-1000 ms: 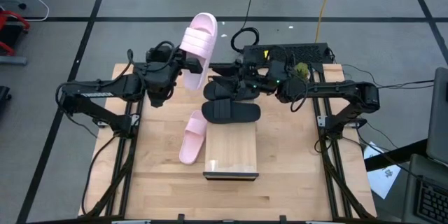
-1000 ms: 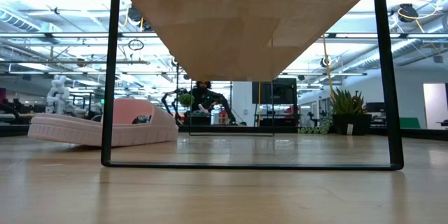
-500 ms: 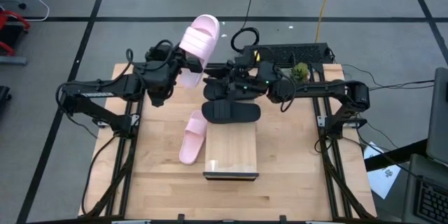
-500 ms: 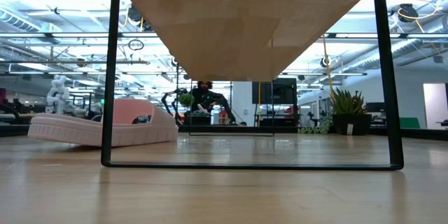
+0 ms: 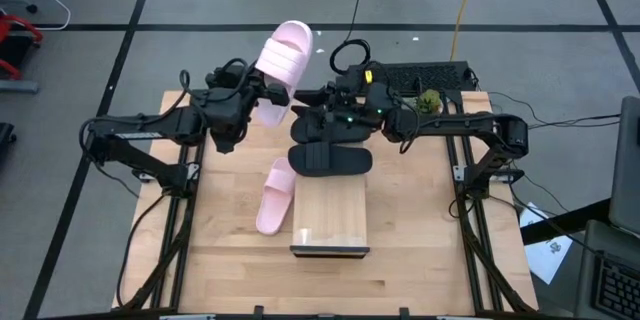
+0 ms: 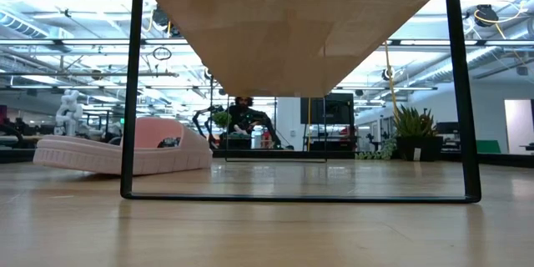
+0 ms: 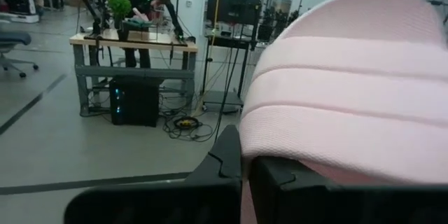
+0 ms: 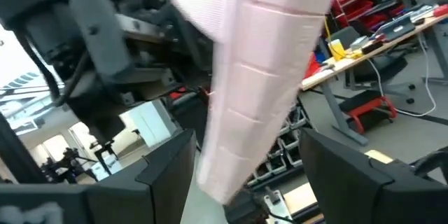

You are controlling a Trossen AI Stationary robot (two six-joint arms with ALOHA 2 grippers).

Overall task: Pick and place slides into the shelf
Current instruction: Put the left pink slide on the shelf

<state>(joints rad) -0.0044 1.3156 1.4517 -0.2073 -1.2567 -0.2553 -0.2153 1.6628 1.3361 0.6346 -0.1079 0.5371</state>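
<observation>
My left gripper [image 5: 257, 95] is shut on a pale pink slide [image 5: 284, 52] held high over the table's far left part. My right gripper [image 5: 318, 108] is open beside that slide's lower end. In the right wrist view its two fingers stand on either side of the slide [image 8: 259, 77]; I cannot tell whether they touch it. A black slide [image 5: 331, 160] lies flat on top of the shelf [image 5: 330, 218], and another black slide [image 5: 325, 128] lies under my right gripper. The second pink slide [image 5: 274, 196] lies on the table left of the shelf. My left gripper pinches the pink slide near its lower end [image 7: 294, 171], just below the ribbed strap [image 7: 350, 91], between its two fingers. The fingers come level from the table's left side. The slide is lifted clear of the table and tilted, its other end pointing up and away.
The shelf stands at the table's middle, and its dark frame [image 6: 129, 92] fills the low view, with the second pink slide [image 6: 125, 148] behind its left post. A keyboard [image 5: 420, 75] and a small plant [image 5: 430, 100] sit at the far right edge.
My right gripper has moved toward the table's left, up to the held pink slide's lower end. The left gripper keeps its hold on the raised slide.
</observation>
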